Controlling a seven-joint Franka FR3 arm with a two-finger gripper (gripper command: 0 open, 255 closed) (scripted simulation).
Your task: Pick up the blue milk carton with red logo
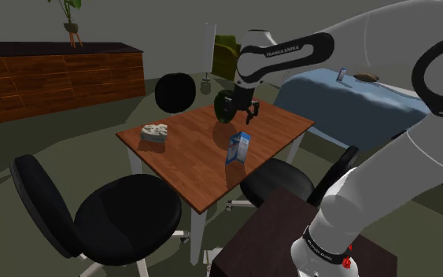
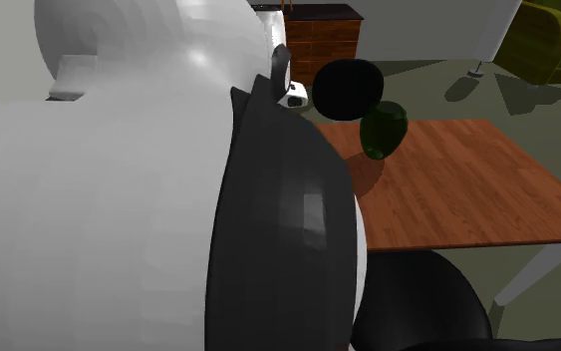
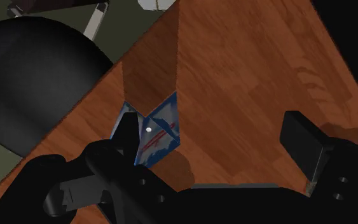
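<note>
- Sideboard (image 1: pixel 54 79): wood-fronted, upper left of the shoulder view, with a potted plant (image 1: pixel 71 20) on top.
- Office chair (image 1: pixel 101 212): black, lower left, near the table's left edge.
- Pale lumpy item (image 1: pixel 155 132): on the tabletop's left corner; its kind cannot be told.
- Table (image 1: pixel 188 161): reddish wood top on white legs, centre of frame.
- Dark green rounded item (image 1: pixel 225 107): far side of the tabletop, just left of the gripper.
- Milk carton (image 1: pixel 238 147): blue and white with red marking, upright, right of the tabletop's centre, below the gripper and apart from it.
- Gripper (image 1: pixel 246 116): all black, hanging above the tabletop. In the wrist view its fingers (image 3: pixel 304 143) stand wide apart and clasp nothing.
- Stand (image 1: pixel 282 236): dark box, lower right.
</note>
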